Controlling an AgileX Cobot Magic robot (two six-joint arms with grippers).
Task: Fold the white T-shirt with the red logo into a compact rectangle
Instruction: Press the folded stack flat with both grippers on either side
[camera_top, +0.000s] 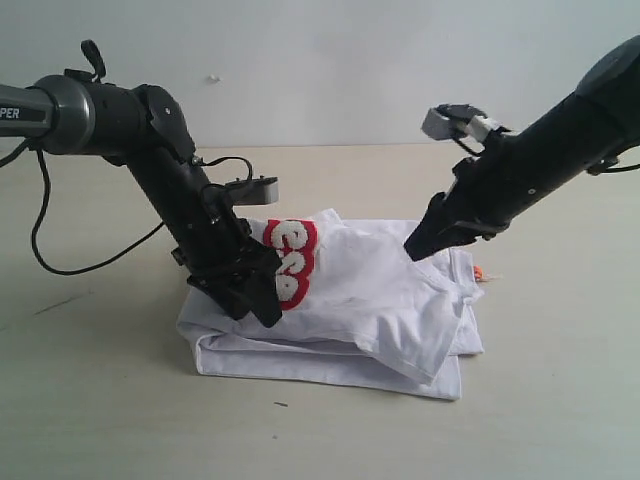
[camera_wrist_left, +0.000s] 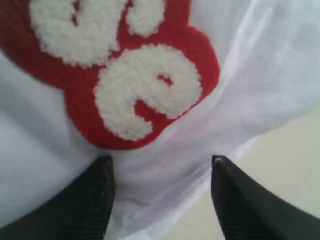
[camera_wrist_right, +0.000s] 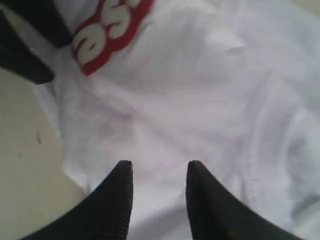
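- One white T-shirt (camera_top: 370, 300) lay folded in several layers on the table (camera_top: 100, 420), about midway between my two arms, its edges not yet squared into a neat rectangle.
- Part of the red logo (camera_top: 290, 260) showed on the top layer, on the shirt's left side in the exterior view; the fuzzy white letters with their thick red outline ran along the cloth, and my left arm hid one end of the patch.
- A small orange tag (camera_top: 479, 272) peeked out at the shirt's far right edge.
- My left gripper (camera_top: 264, 306) was down on the shirt's left edge, just beside the logo. Its fingers (camera_wrist_left: 92, 200) stood well apart, with white cloth lying between and under them; I could not tell whether they pinched any of it.
- My right gripper (camera_top: 416, 250) pointed down at the top layer near the shirt's right side. Its fingers (camera_wrist_right: 117, 200) stood a little apart over plain white cloth, nothing clamped between them.
- A black cable (camera_top: 40, 240) hung in a loop from my left arm.
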